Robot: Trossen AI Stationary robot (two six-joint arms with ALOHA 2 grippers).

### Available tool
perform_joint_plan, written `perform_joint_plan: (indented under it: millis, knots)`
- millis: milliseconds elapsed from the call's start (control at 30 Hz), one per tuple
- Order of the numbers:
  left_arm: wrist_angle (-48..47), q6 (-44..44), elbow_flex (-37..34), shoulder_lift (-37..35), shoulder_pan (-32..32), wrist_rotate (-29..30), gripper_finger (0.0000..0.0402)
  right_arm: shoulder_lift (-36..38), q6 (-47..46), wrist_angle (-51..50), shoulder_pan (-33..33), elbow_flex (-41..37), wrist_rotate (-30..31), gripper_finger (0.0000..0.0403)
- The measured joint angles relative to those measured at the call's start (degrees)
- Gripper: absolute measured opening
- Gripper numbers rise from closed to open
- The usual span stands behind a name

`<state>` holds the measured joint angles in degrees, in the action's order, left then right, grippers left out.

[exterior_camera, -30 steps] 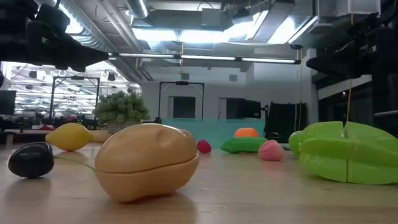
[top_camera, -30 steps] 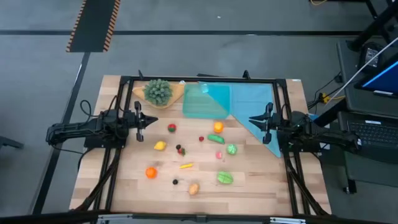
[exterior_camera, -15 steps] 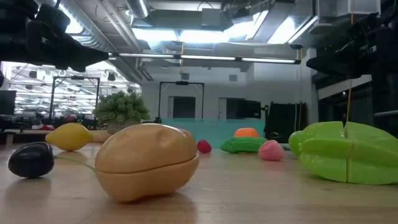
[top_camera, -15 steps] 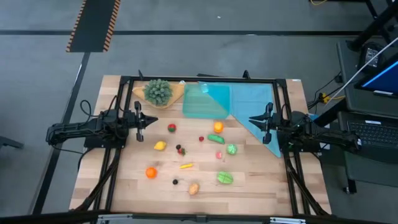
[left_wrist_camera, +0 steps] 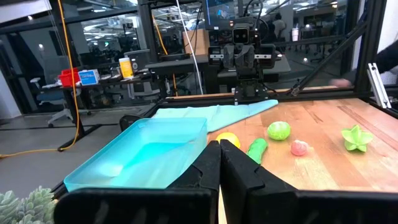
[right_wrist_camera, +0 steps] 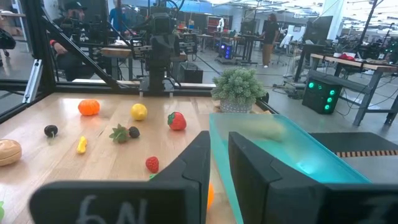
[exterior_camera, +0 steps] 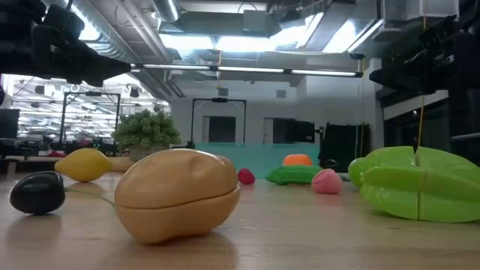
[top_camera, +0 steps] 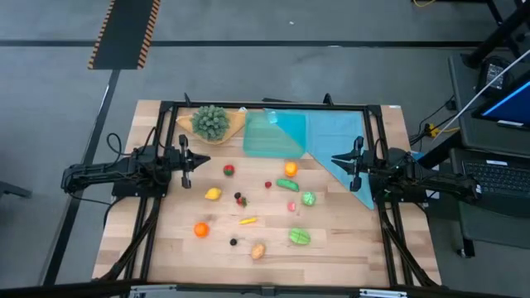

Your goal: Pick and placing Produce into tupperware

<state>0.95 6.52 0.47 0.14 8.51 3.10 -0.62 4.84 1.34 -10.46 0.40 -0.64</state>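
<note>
The produce lies scattered on the wooden table between my two arms: a strawberry (top_camera: 228, 170), a lemon (top_camera: 213, 194), an orange (top_camera: 201, 230), a tan piece (top_camera: 258, 251), a green star fruit (top_camera: 299, 237), a cucumber (top_camera: 286, 185) and several more. The teal tupperware (top_camera: 272, 135) stands at the far side, its right part on the teal cloth (top_camera: 338, 139). My left gripper (top_camera: 189, 160) hovers left of the produce, shut (left_wrist_camera: 220, 155). My right gripper (top_camera: 341, 160) hovers at the right, over the cloth's edge, with a narrow gap between its fingers (right_wrist_camera: 219, 149). Neither touches anything.
A bushy green plant (top_camera: 211, 122) in a grey patterned pot stands at the far left, beside the tupperware. A black frame (top_camera: 265, 106) runs round the table. Bare wood lies along the near edge (top_camera: 348, 248). People show in the room beyond.
</note>
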Motion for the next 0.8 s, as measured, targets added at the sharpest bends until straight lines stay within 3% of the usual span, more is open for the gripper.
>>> perform_joint_plan:
  millis: [800]
  knots:
    - [0.0,0.0,0.0,0.0,0.0,0.0,0.0000,0.0,0.0,0.0,0.0,0.0,0.0,0.0062]
